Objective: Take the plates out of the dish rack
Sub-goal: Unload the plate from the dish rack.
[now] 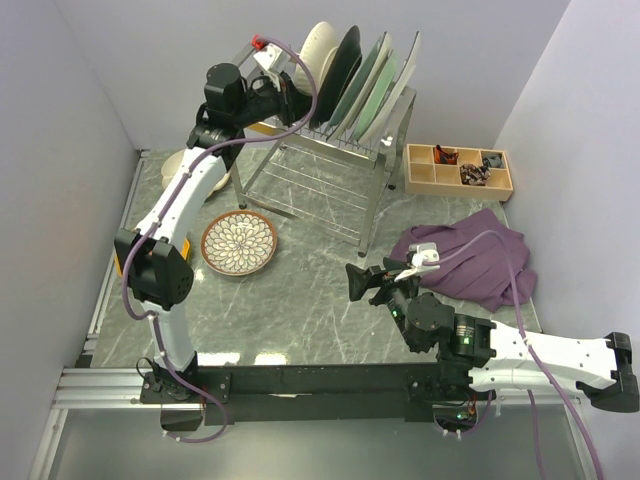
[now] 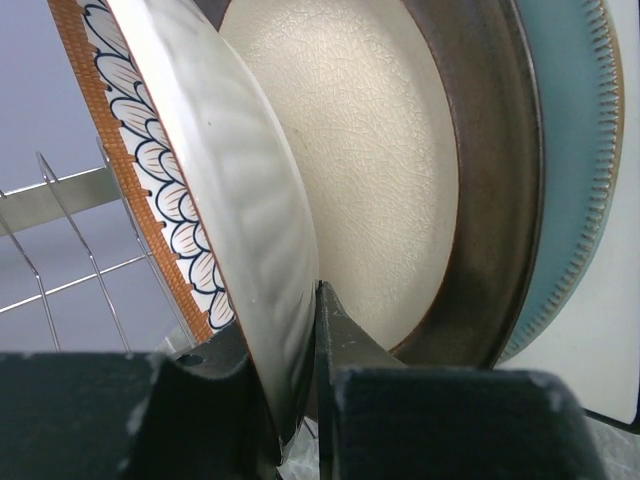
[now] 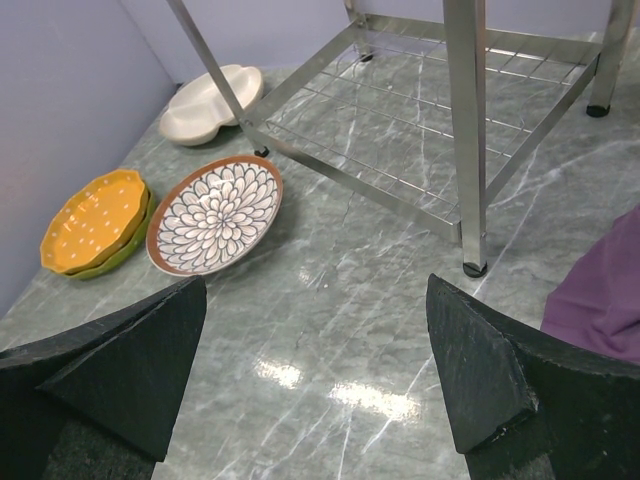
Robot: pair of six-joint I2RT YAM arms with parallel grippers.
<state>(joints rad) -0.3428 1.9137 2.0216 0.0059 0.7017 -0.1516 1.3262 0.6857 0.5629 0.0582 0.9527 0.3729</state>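
Several plates (image 1: 365,80) stand upright in the dish rack (image 1: 320,185) at the top centre of the overhead view. The left gripper (image 2: 285,335) is clamped on the lower rim of a ribbed white plate (image 2: 235,170) there. The right gripper (image 3: 312,300), its jaws wide apart, hangs over the table (image 3: 330,330) at lower right.

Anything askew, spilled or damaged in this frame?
Nothing spilled or broken. The crumpled purple cloth lies bunched on the right of the grey marble table. The dark-rimmed cream plate in the silver wire dish rack shows fine crackle lines across its glaze, possibly just its finish.
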